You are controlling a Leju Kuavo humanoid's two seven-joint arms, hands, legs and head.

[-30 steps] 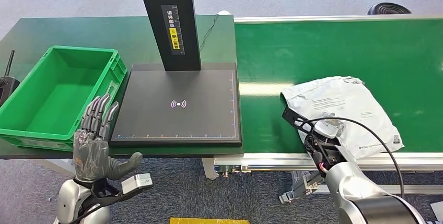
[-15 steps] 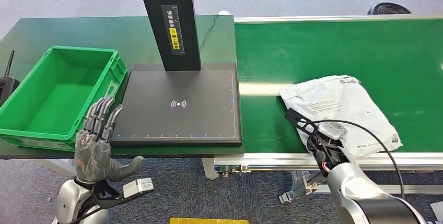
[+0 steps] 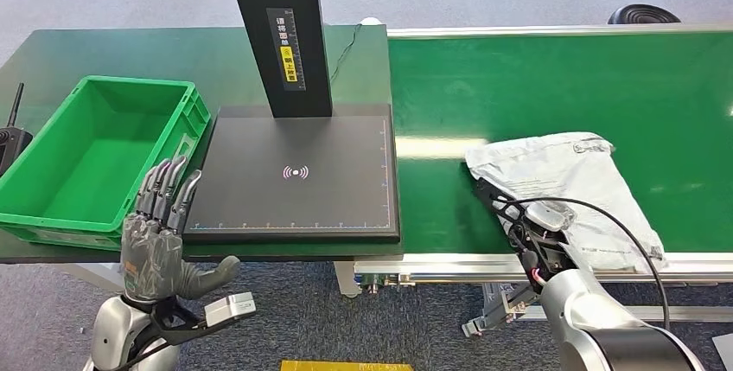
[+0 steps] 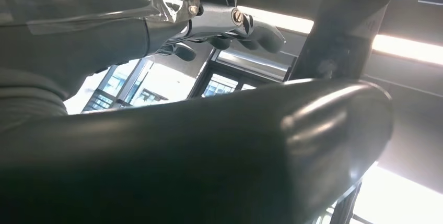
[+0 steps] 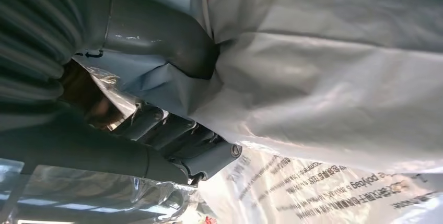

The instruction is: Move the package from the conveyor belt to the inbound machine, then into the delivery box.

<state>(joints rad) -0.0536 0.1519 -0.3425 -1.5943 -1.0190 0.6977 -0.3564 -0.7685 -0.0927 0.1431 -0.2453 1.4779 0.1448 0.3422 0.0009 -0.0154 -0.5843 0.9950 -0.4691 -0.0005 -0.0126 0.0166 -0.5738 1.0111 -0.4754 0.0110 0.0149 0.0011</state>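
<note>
Up close, right robot hand (image 5: 156, 104) grips package (image 5: 334, 78).

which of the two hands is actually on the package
The right hand: its thumb and fingers pinch a fold of the white package on the conveyor belt. The left hand is raised with fingers spread, holding nothing.

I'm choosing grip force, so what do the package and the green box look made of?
Package: thin, soft plastic film, it seems, a glossy white-grey mailer; it creases and folds where the right hand pinches it. Green box: apparently rigid moulded plastic, with ribbed walls, a thick rim and a slight sheen.
</note>
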